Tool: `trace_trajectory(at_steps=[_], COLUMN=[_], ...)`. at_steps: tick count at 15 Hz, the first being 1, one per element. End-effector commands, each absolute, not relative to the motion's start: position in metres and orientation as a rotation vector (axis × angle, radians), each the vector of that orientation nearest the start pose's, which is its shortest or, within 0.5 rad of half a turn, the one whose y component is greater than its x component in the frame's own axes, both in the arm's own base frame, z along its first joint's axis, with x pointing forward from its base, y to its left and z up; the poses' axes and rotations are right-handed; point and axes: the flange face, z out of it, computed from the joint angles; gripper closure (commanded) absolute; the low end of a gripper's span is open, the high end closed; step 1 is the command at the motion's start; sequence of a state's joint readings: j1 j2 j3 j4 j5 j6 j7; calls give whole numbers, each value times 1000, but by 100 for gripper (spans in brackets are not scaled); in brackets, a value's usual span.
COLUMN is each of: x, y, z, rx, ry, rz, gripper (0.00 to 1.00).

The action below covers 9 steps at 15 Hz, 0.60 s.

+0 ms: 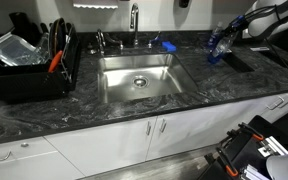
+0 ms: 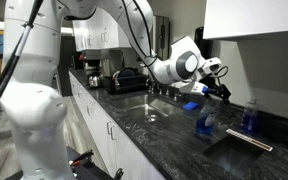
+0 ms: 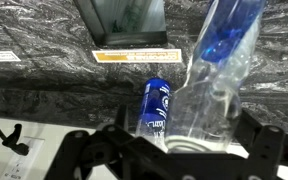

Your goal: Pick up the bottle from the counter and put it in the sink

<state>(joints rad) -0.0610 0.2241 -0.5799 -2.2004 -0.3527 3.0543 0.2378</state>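
A clear plastic bottle (image 3: 209, 85) with blue in its lower part stands on the dark marble counter, to one side of the sink (image 1: 136, 78). It shows in both exterior views (image 1: 215, 47) (image 2: 205, 122). My gripper (image 3: 182, 150) is open, with one finger on each side of the bottle's near end; the fingers do not look closed on it. In the exterior views the gripper (image 2: 218, 91) (image 1: 232, 32) sits just above and beside the bottle's top. The steel sink (image 2: 154, 108) is empty.
A smaller blue bottle (image 3: 158, 106) (image 2: 249, 115) stands close behind the clear one. A dark square opening is cut into the counter beside them. A blue sponge (image 1: 167, 45) and faucet (image 1: 134, 20) are behind the sink. A dish rack (image 1: 29, 60) stands beyond it.
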Motion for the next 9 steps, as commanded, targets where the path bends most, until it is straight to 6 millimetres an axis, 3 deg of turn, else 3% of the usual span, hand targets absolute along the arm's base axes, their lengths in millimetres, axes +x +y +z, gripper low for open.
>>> trace_trajectory(at_steps=[1, 5, 6, 7, 9], x=[511, 521, 523, 524, 526], y=[-308, -282, -277, -273, -268], z=[355, 342, 341, 339, 337], rx=[-3299, -3289, -3288, -3288, -3292], ry=[808, 770, 759, 754, 739], rz=[-943, -908, -894, -885, -866], gripper=[0, 2, 26, 26, 37])
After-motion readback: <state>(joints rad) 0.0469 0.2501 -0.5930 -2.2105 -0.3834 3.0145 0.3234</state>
